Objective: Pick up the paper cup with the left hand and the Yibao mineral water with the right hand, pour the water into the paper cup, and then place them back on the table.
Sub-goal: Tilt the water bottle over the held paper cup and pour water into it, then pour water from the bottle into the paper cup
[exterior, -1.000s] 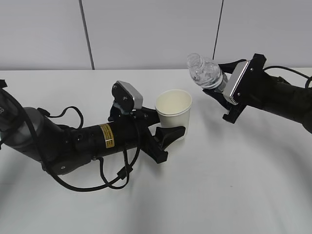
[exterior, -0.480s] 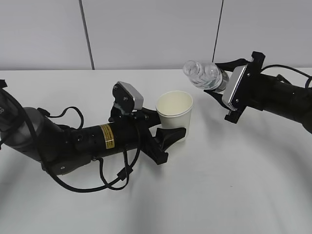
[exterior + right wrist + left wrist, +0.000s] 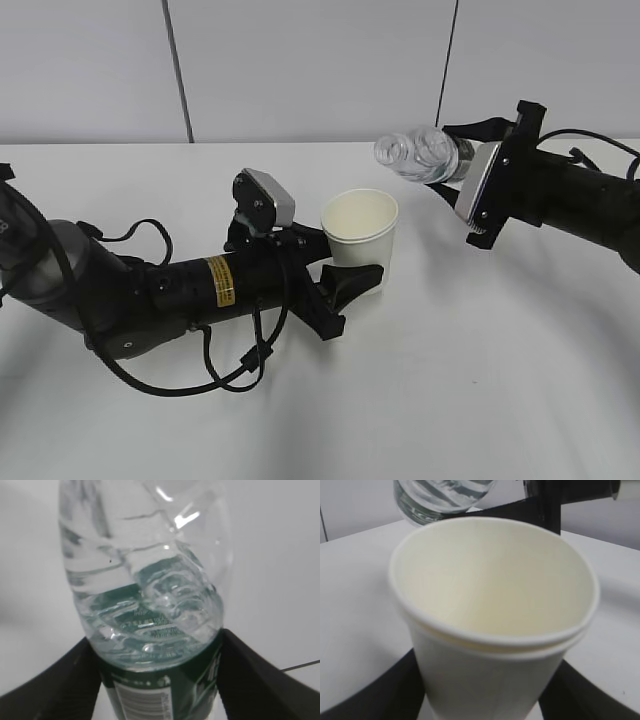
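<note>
— Two arms over the white tabletop (image 3: 480,380), both loaded. What has the left hand (image 3: 345,268) got?

— Left hand is clamped on the paper cup (image 3: 359,238), low on its wall. Black fingers (image 3: 400,690) press it from either side in the left wrist view. Cup upright, mouth open, cream inside, no liquid that I can see in it. It stands near the middle of the tabletop; whether its base touches the surface or hangs just above, I cannot tell.

— And the right hand (image 3: 462,172)?

— Closed on the Yibao mineral water (image 3: 418,157), fingers (image 3: 55,685) gripping at the dark green label band. Bottle is tipped nearly level, neck pointing left toward the cup, held above the tabletop and nearer its far edge than the cup is.

— Neck over the rim?

— Close to it. In the exterior view the neck end sits above and just right of the cup's mouth. In the left wrist view the ribbed clear body (image 3: 440,497) shows just beyond the far rim.

— Any water (image 3: 150,625) visible?

— Clear liquid inside the bottle, pooled against the body above the label in the right wrist view. No stream seen between bottle and cup.

— Left arm marks?

— Yellow label sticker (image 3: 219,279) on the forearm, cables looping beneath.
</note>
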